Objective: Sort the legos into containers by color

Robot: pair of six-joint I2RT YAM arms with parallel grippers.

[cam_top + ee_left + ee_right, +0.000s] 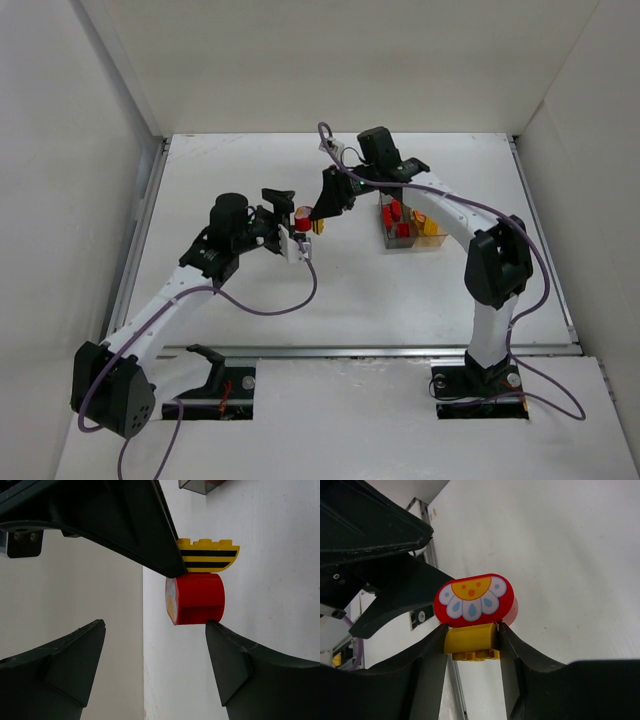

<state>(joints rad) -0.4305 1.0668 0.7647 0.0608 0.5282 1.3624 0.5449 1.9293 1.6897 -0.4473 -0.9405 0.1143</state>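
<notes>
Jaws of right gripper (472,627) clamped on yellow brick (470,641), left gripper (155,625) jaws wide, red round brick (197,599) at their tips

**Three cameras meeting on one pair of bricks**

The top external camera is looking down from high above and behind the arm bases, taking in the whole desk (400,290) from far off.

The left wrist camera is sitting close behind the left gripper (155,670). It is looking out between that gripper's fingers, rolled so the desk is running upright.

The right wrist camera is looking along the right gripper (472,640) toward the desk's left edge, very near.

All three views are sharing the red brick (303,213) (197,599) (475,599) and the yellow brick (318,226) (209,556) (471,642) near the desk's middle. The overhead and left wrist views are also sharing the containers (410,228) (200,485).
</notes>
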